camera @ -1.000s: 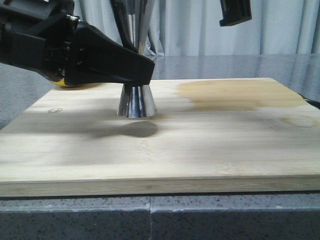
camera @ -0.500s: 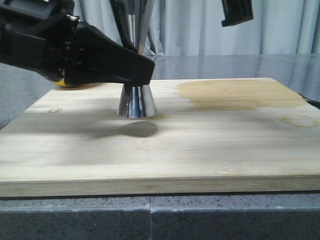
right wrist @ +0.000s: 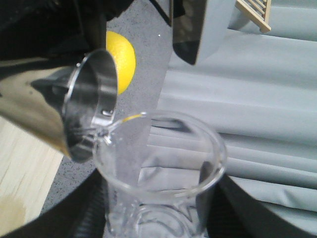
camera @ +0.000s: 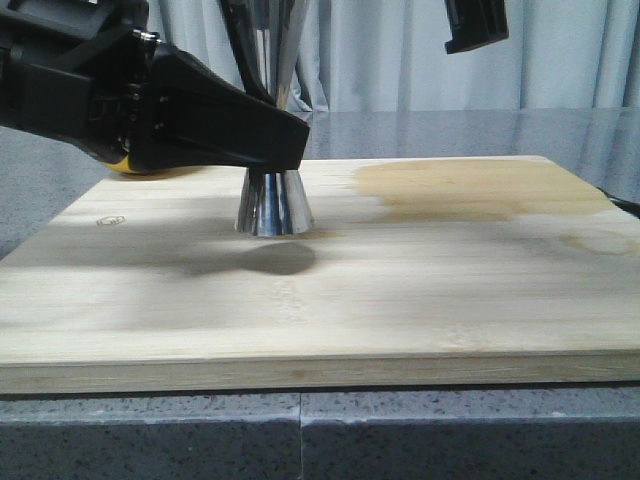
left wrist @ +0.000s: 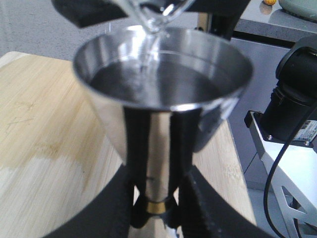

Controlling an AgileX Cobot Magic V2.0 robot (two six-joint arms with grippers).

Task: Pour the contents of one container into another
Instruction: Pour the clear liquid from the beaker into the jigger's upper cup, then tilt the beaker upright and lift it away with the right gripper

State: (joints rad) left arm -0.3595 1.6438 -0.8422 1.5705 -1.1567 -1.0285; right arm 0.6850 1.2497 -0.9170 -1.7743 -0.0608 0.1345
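Note:
The steel jigger (camera: 270,205) is held upright just above the wooden board (camera: 400,290). My left gripper (camera: 285,150) is shut on its narrow waist at the gold band (left wrist: 157,206). The jigger's upper cup (left wrist: 163,84) holds clear liquid. The glass beaker (right wrist: 158,163) is tipped toward it, with its pouring lip (left wrist: 153,17) just over the cup's rim (right wrist: 91,114). My right gripper (right wrist: 158,218) is shut on the beaker's body. In the front view only a black part of the right gripper (camera: 472,25) shows at the top, and the beaker is hidden.
A yellow lemon (right wrist: 121,62) lies behind my left arm, and only a sliver of the lemon (camera: 120,166) shows in the front view. A darker wet patch (camera: 450,190) marks the board's far right. A grey curtain hangs behind the grey counter (camera: 450,440).
The visible part of my right gripper has barely moved. The jigger and my left gripper have not moved.

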